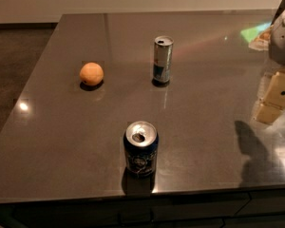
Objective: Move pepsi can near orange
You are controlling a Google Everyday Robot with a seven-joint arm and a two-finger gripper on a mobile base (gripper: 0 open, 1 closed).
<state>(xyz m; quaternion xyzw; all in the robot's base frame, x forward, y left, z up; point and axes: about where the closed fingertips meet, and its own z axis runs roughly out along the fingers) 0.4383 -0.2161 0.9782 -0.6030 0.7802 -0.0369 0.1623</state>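
The pepsi can stands upright near the table's front edge, at the centre. It is dark navy with a silver top and an open tab hole. The orange lies on the table to the far left of the can, well apart from it. My gripper is at the right edge of the view, pale yellow under a grey arm part. It hangs over the right side of the table, far from the can, and nothing shows in its grasp.
A taller slim silver-and-blue can stands upright behind the pepsi can, to the right of the orange. The dark glossy table ends at a front edge just below the pepsi can. A colourful patch of light shows on the table at the far right.
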